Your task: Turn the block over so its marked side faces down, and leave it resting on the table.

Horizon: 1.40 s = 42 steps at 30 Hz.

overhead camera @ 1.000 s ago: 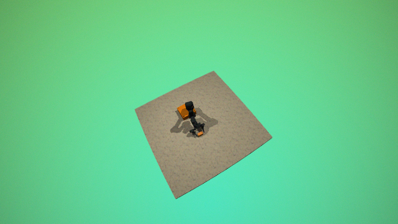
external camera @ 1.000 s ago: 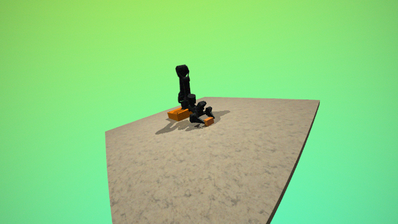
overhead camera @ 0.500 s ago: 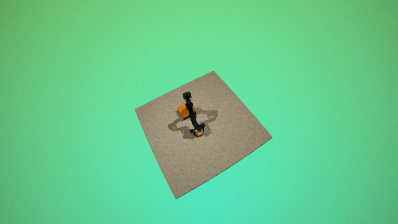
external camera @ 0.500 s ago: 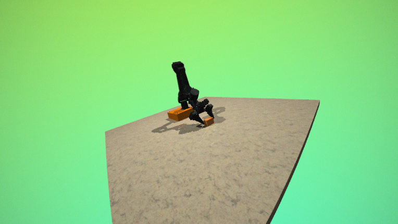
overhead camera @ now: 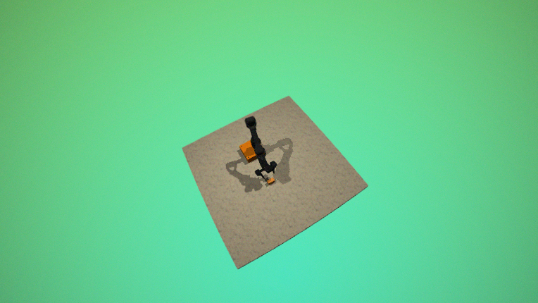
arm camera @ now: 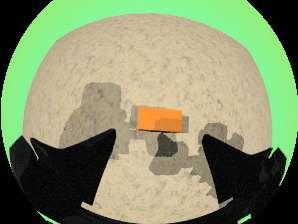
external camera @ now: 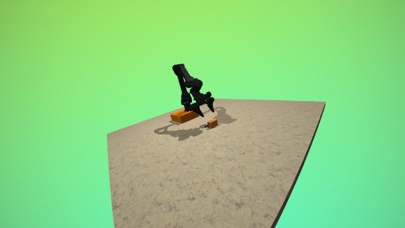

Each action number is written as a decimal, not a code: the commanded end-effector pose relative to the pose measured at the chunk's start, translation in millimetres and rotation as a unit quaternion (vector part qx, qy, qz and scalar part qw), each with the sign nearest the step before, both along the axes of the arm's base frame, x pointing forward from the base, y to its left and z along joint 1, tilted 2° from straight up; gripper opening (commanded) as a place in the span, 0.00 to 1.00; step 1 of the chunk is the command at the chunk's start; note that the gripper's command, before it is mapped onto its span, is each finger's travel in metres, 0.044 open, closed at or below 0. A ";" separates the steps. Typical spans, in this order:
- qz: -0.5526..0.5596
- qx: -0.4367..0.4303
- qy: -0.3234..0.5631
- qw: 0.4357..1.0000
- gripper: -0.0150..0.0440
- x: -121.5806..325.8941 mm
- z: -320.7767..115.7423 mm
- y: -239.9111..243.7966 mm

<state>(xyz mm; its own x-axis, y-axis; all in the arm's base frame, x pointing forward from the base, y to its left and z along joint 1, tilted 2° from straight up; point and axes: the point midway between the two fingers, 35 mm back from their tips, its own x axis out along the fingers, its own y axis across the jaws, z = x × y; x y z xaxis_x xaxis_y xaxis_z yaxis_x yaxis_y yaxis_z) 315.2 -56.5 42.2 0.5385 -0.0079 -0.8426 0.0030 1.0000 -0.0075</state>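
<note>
The small orange block [overhead camera: 270,180] [external camera: 212,123] [arm camera: 150,119] rests on the table [overhead camera: 301,211] [external camera: 198,169] [arm camera: 150,55]. Its top looks plain orange in the wrist view, partly shaded. A thin dark strip shows along its near lower edge there; I cannot tell whether this is the mark. My gripper [overhead camera: 270,175] [external camera: 208,114] [arm camera: 161,137] is open and empty. It hangs above the table, on the arm's side of the block, with its fingers spread wider than the block's long side. No finger touches the block.
A larger orange box [overhead camera: 245,147] [external camera: 176,116] sits at the foot of the arm, behind the gripper. Shadows of the arm and fingers lie on the table on both sides of the block. The table's edges show in the top and exterior views.
</note>
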 end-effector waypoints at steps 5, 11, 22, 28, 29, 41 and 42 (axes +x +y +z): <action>-0.003 0.002 0.106 0.994 1.00 25.3 12.0 -2.8; -0.004 0.001 0.209 0.978 1.00 38.0 23.2 -2.4; -0.003 -0.004 0.284 0.959 1.00 43.3 22.2 -1.2; -0.003 -0.004 0.284 0.959 1.00 42.6 -1.6 -1.6; -0.003 -0.004 0.284 0.959 1.00 42.6 -2.8 -1.5; -0.003 -0.004 0.284 0.959 1.00 42.5 -24.0 -0.9; -0.003 -0.004 0.284 0.959 1.00 42.5 -25.7 -0.9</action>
<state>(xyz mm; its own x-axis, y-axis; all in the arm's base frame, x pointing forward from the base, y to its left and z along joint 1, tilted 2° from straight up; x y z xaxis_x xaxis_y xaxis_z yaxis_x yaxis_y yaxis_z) 359.8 -57.1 24.7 0.0057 -0.0134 -0.9999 -0.0015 0.9999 -0.0134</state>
